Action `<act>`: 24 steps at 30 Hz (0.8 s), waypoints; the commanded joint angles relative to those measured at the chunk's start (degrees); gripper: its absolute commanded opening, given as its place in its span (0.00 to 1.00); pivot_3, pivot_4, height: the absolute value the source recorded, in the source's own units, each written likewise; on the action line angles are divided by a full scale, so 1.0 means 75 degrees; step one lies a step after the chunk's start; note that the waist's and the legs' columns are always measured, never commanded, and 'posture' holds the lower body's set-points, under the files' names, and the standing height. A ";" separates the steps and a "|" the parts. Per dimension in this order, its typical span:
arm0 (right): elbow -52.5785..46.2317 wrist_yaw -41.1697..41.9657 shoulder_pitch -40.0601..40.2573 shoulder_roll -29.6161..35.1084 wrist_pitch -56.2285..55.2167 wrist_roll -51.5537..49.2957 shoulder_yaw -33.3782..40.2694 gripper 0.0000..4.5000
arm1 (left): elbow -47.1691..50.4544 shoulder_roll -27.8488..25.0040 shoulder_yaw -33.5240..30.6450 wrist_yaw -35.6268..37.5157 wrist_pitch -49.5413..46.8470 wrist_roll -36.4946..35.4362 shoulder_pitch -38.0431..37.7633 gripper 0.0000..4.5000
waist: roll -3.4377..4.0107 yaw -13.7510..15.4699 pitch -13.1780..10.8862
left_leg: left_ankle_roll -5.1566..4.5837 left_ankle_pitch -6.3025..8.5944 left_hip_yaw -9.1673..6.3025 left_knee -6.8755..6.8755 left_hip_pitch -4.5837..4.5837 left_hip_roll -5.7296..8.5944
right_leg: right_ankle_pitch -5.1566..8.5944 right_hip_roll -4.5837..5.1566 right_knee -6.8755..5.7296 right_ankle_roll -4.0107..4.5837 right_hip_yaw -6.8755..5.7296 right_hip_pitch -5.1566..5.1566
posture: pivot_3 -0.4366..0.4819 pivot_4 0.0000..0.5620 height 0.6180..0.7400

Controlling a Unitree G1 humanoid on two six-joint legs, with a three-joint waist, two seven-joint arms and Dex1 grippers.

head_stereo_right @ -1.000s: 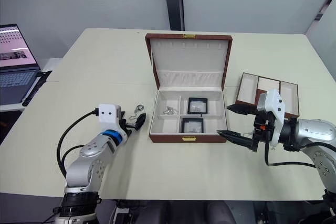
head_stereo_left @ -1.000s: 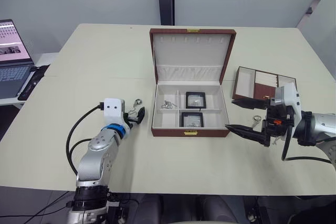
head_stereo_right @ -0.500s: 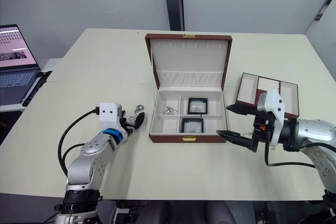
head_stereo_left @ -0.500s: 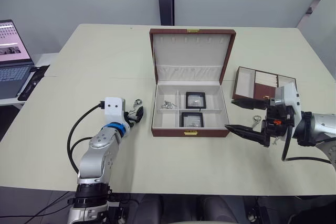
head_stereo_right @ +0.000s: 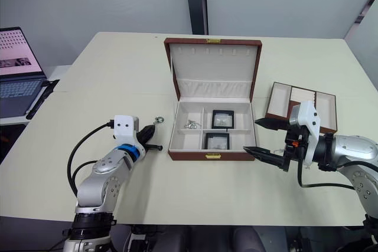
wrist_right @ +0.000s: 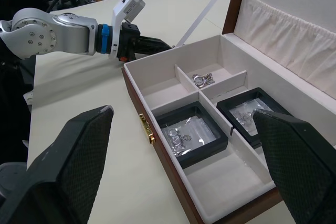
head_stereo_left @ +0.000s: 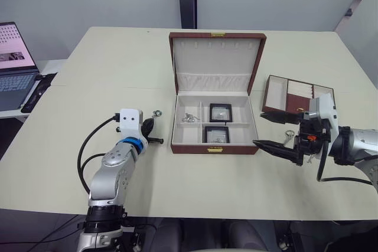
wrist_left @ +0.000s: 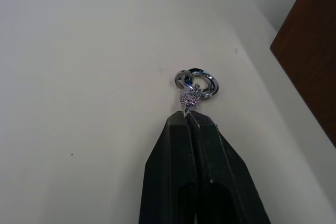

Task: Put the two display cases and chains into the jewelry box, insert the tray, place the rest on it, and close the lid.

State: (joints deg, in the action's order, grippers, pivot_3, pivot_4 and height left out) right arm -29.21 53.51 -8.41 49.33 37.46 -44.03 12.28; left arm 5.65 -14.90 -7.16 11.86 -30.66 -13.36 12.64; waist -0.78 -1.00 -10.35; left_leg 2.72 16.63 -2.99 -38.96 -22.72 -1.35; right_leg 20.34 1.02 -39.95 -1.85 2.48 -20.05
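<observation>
Left wrist view: left gripper (wrist_left: 190, 116) pinched shut on the thin tail of a ring (wrist_left: 197, 83), barely a sliver between the tips, ring lying on the surface (wrist_left: 79, 77) just beside the box (head_stereo_left: 214, 134). Could slip free on the lift, or snag the chain. Right gripper (head_stereo_left: 270, 129) spread wide, holding nothing, near the second ring (head_stereo_left: 289, 135) and the tray (head_stereo_left: 276, 94). Cases (head_stereo_left: 220, 111) and chains (head_stereo_left: 189, 117) already in the box, lid (head_stereo_left: 217, 63) up. Tray not yet in, so an early drop lands the ring below it.
</observation>
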 commanded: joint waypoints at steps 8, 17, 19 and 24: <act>-0.0257 -0.0029 -0.0077 0.0028 -0.0049 -0.0100 0.0119 1.00 | 0.0162 0.0093 -0.0165 0.0053 0.0153 -0.0169 -0.0022 0.00 | -0.0001 0.0004 0.0000 | 0.0000 0.0000 -0.0001 0.0000 -0.0001 -0.0001 | 0.0000 0.0000 0.0001 0.0000 0.0000 0.0000 | 0.48 0.27 1.00; -0.0161 -0.0020 -0.0185 0.0016 -0.0085 -0.0053 0.0094 1.00 | 0.0925 0.0077 -0.0587 0.0374 0.0467 -0.0778 -0.0033 0.00 | -0.0003 0.0008 -0.0002 | 0.0001 0.0000 -0.0002 0.0000 -0.0006 -0.0002 | 0.0000 0.0000 0.0001 0.0000 -0.0001 -0.0004 | 0.48 0.27 1.00; -0.0157 -0.0024 -0.0193 0.0002 -0.0096 -0.0042 0.0088 1.00 | 0.1146 0.0079 -0.0637 0.0383 0.0396 -0.0890 -0.0023 0.00 | -0.0004 0.0007 -0.0003 | 0.0001 0.0000 -0.0002 0.0000 -0.0006 -0.0001 | 0.0000 0.0000 0.0001 0.0000 -0.0001 -0.0004 | 0.48 0.27 1.00; -0.0122 -0.0018 -0.0215 -0.0028 -0.0131 -0.0010 0.0063 1.00 | 0.1415 0.0022 -0.0613 0.0362 0.0199 -0.1022 -0.0001 0.00 | -0.0004 0.0007 -0.0003 | 0.0000 0.0000 -0.0003 0.0000 -0.0006 -0.0001 | 0.0000 0.0000 0.0002 0.0000 -0.0001 -0.0003 | 0.48 0.27 1.00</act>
State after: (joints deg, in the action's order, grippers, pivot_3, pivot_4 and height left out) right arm -29.13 53.46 -9.49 49.15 37.38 -43.96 12.16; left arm 14.03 -14.21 -11.58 14.45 -28.89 -20.32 12.06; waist -0.81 -0.94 -10.37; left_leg 2.73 16.63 -3.01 -38.96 -22.76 -1.36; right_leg 20.34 1.02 -39.94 -1.85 2.48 -20.08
